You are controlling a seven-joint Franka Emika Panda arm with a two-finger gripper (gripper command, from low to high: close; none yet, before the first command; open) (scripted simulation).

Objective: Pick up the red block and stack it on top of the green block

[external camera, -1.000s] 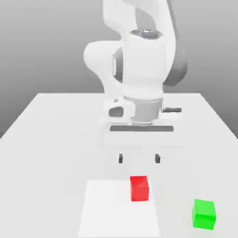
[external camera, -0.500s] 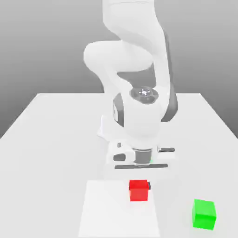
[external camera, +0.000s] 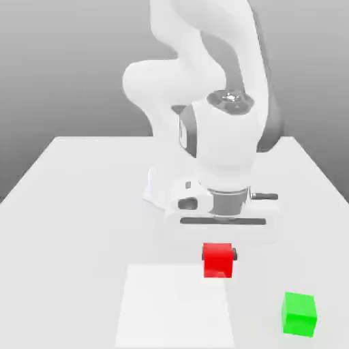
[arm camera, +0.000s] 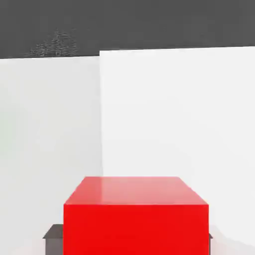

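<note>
I have the gripper [external camera: 219, 254] pointing down above the table [external camera: 88, 238]. Its fingers are clamped on the red block [external camera: 218, 261].

On the white, flat table [external camera: 82, 218], a white, flat rectangular patch [external camera: 174, 307] lies near. The matte green cube [external camera: 298, 314] sits right of it, from the exterior view. The matte red cube [external camera: 218, 261] is between the end effector's [external camera: 219, 254] fingertips, left of the green cube and farther away.
</note>
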